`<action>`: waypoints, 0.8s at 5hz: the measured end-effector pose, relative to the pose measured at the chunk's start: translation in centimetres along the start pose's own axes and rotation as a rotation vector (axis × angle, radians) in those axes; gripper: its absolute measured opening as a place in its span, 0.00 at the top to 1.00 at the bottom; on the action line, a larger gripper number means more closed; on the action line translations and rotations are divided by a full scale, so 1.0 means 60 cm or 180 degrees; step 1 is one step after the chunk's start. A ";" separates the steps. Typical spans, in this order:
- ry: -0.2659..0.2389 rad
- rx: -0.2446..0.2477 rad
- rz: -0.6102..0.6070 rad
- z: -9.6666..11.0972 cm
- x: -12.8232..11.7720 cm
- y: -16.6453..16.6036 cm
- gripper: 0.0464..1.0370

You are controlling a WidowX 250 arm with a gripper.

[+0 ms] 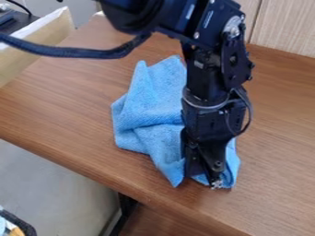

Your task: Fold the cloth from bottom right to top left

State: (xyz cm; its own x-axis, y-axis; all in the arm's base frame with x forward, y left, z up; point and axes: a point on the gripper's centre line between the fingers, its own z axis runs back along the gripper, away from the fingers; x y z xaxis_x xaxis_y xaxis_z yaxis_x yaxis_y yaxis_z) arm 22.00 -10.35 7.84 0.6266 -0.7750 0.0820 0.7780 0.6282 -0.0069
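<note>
- At the far left, we see a pale tan panel with a white top edge and, below it, a smooth grey floor.
- A thick black cable crosses above the brown wood-grain desk, whose front edge slants down towards the lower right.
- Under that edge, left of the middle, we make out a dark support.
- Near the middle of the desk lies the light blue, textured fabric cloth, rumpled, its upper end peaked and one lower corner pointing at the front edge.
- Just right of that corner, the black gripper points down at the cloth's lower right part; we cannot tell whether it pinches any fabric.
- At the upper right, behind the desk, we see light wood-grain panelling with a dark upright seam.
</note>
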 end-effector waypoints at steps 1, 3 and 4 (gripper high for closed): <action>-0.0180 0.0003 -0.0046 0.026 0.026 0.007 0.98; -0.0598 0.0140 0.0203 0.111 0.041 0.078 0.98; -0.0814 0.0216 0.0474 0.157 0.031 0.144 0.98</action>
State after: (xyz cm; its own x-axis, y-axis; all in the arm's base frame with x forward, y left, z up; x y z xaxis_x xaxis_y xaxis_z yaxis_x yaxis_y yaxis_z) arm 29.46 -5.71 17.29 0.6949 -0.6371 0.3335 0.6681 0.7435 0.0281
